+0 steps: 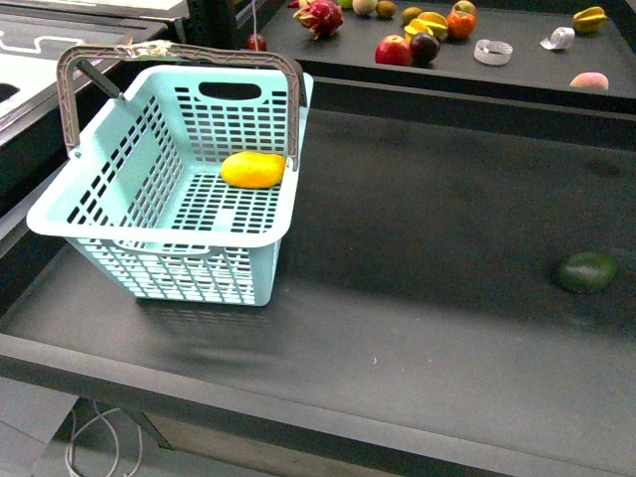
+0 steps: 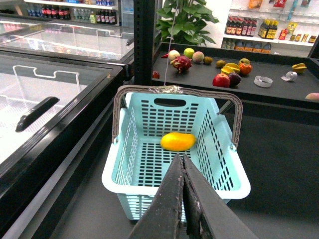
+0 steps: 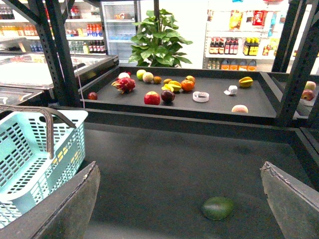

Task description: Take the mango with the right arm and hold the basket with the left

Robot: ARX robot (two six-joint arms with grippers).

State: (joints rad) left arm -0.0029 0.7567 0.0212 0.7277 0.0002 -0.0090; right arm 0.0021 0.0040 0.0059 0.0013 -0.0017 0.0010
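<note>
The yellow mango (image 1: 252, 169) lies inside the pale turquoise basket (image 1: 109, 234) at the left of the dark table; the left wrist view shows the mango (image 2: 178, 141) on the slotted floor of the basket (image 2: 115, 180). My left gripper (image 2: 182, 164) is shut with nothing in it, above the basket's near rim. My right gripper (image 3: 179, 172) stands wide open over the table, empty, with the basket (image 3: 30, 159) off to one side. Neither arm shows in the front view.
A dark green oval fruit (image 1: 586, 271) lies on the table at the right, between my open right fingers (image 3: 218, 208). A back shelf (image 1: 527, 70) holds several fruits and tape rolls. Glass freezer lids (image 2: 55, 94) stand left of the basket.
</note>
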